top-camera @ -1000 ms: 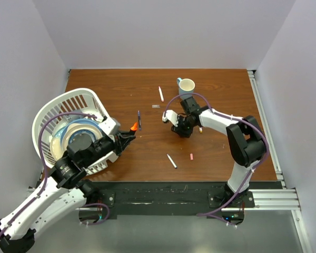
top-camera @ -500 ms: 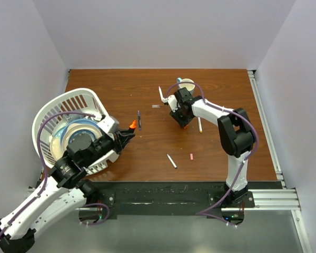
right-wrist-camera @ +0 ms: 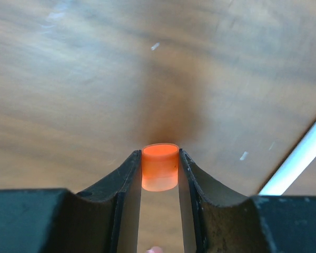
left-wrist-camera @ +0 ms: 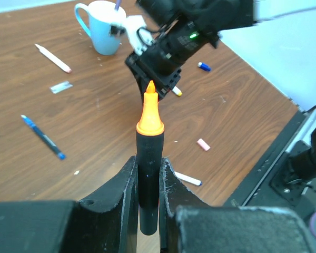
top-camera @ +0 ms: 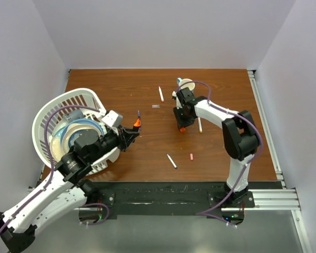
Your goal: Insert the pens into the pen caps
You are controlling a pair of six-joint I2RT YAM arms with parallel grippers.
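Note:
My left gripper [left-wrist-camera: 148, 161] is shut on a black highlighter [left-wrist-camera: 148, 174] whose orange tip [left-wrist-camera: 149, 112] [top-camera: 136, 125] points away toward the right arm; from above it sits just right of the basket. My right gripper [right-wrist-camera: 159, 156] is shut on a short orange pen cap [right-wrist-camera: 159, 166], held at its fingertips close over the wood near the table's middle [top-camera: 183, 128]. Loose on the table lie a white pen [top-camera: 161, 94], another white pen [top-camera: 171, 161], a yellow-tipped pen [top-camera: 199, 125], a blue pen [left-wrist-camera: 42, 137], a pink cap [top-camera: 191, 156] and a blue cap [left-wrist-camera: 203, 66].
A pale blue mug [top-camera: 186, 84] stands at the back behind the right gripper. A white basket [top-camera: 58, 108] holding a plate lies at the left. A small grey scrap [top-camera: 156, 106] lies on the wood. The metal rail [top-camera: 263, 121] runs along the right edge.
The right gripper has swung round and risen a little near the table's middle, its jaws closing a little on the orange cap. The left gripper has shifted slightly right with the highlighter.

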